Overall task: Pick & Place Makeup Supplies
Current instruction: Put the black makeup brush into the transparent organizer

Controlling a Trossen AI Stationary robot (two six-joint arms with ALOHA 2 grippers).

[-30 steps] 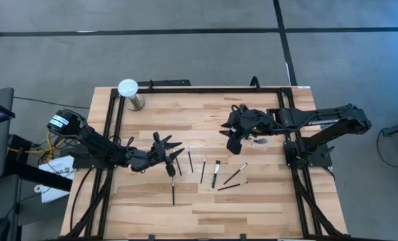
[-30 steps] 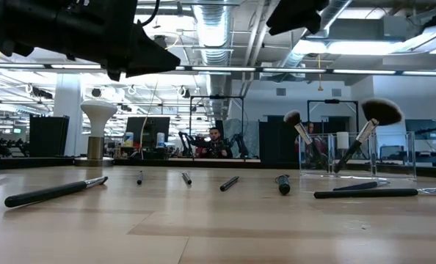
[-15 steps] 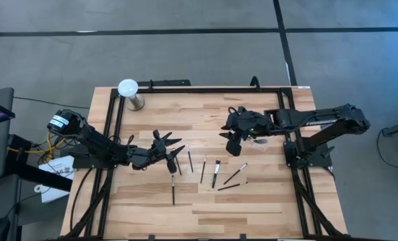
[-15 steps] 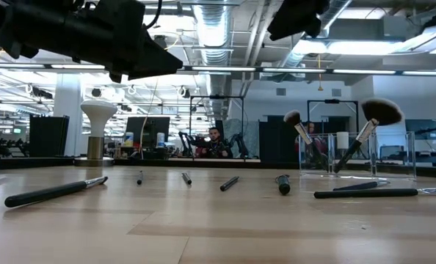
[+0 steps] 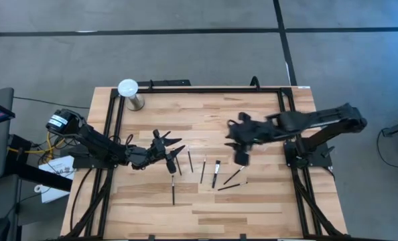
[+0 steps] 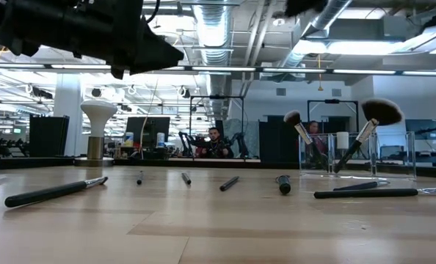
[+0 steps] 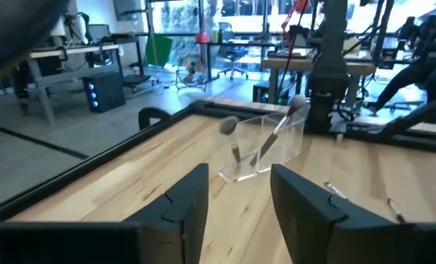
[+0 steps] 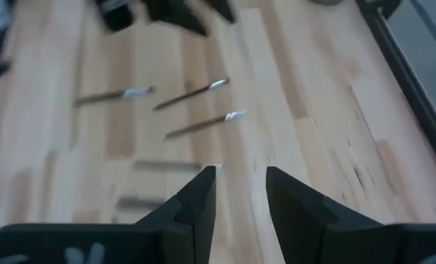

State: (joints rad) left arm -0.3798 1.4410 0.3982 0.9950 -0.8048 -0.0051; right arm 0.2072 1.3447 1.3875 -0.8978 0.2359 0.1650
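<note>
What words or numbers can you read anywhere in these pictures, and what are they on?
No text can be read in any view.
Right arm: pale marks along its side, too small to read.
Left arm's round part: a white label, too small to read.
Papers beside the table: no readable print.
Screens in the room behind: blurred.
Makeup brushes and clear holder: no lettering visible.

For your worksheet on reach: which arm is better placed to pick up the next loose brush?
Probably the right. Its open gripper hovers high up, behind the two right-hand brushes; the left gripper waits farther off.
</note>
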